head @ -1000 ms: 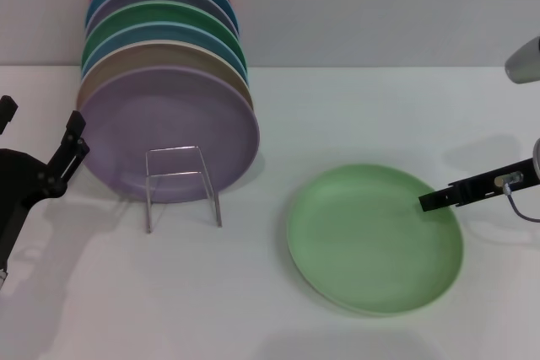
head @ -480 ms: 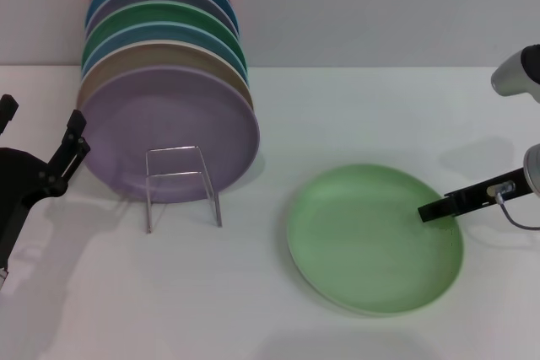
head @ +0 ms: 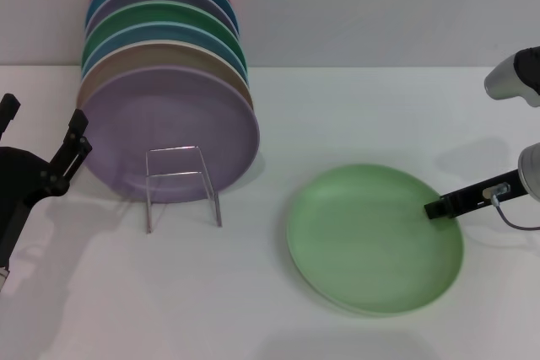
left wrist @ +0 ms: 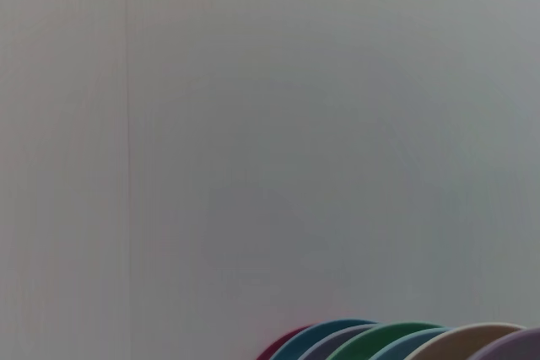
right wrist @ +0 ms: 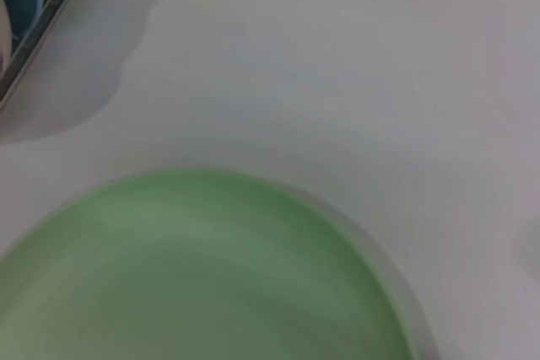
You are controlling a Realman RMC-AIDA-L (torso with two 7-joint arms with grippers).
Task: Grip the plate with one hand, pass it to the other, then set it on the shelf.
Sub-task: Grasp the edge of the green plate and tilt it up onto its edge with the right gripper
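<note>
Mint-green plate [head: 375, 239] lies flat on white tabletop [head: 354, 115], right of wire shelf [head: 180, 183], well apart from it. Right end effector [head: 439, 206] low at plate's right rim, one black finger over edge: likely lining up for rim grip, since flat plate offers no other hold. Finger spacing: cannot tell. Left end effector [head: 40, 166] parked at left, beside stacked lavender plate [head: 169, 132], fingers spread, probably waiting for handover. Shelf front slot free.
</note>
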